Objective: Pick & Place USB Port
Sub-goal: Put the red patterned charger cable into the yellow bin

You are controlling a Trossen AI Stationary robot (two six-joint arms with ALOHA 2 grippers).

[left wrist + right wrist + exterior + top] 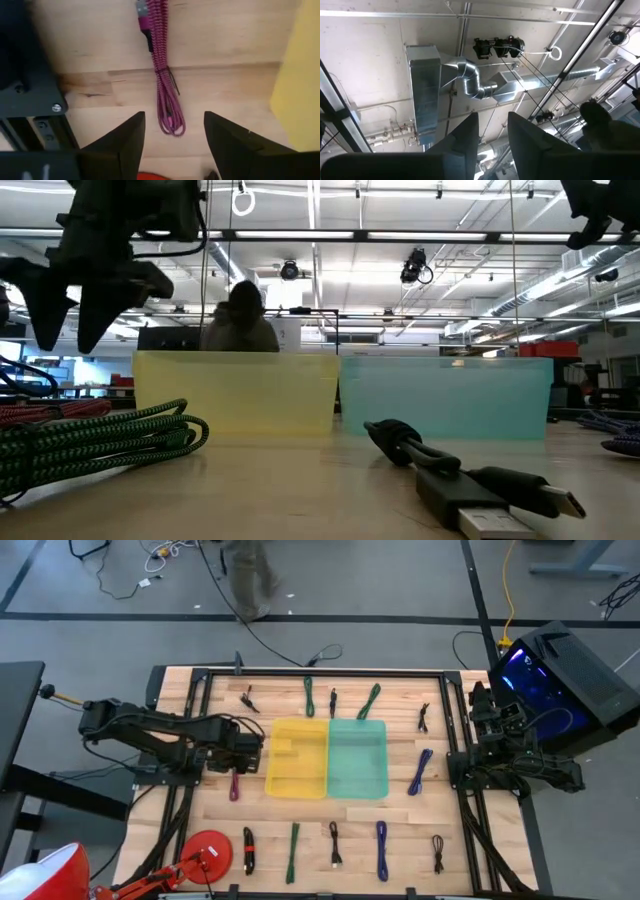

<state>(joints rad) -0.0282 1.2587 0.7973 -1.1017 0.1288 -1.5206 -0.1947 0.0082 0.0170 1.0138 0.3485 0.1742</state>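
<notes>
The left gripper (pixel 172 145) hangs above the counter (pixel 400 830) just beside the yellow bin (pixel 296 758), on the side facing the left arm's base. Its fingers stand wide apart and hold nothing. Directly below the gap between them lies the magenta cable (pixel 165 75), a braided USB lead folded into a narrow bundle. In the left wrist view the bundle's looped end sits between the two fingertips and its plug end points away from the gripper, so the cable's long axis runs along the gripper's line of sight and crosswise to the direction in which the fingers close. From above, the same cable (pixel 234 785) shows just off the yellow bin's near-left corner, close to parallel with the bin's left wall.

That alignment looks favourable: a straight descent should bring the fingers down on either side of the bundle, and closing would pinch it across its short width. The yellow bin is the nearest container, with the teal bin (pixel 358 758) touching its far side.

The right gripper (pixel 492 135) is parked well away from the bins at the counter's right edge, pointing up at the ceiling, its fingers partly apart and empty. The left arm is by far the nearer to the magenta cable.
</notes>
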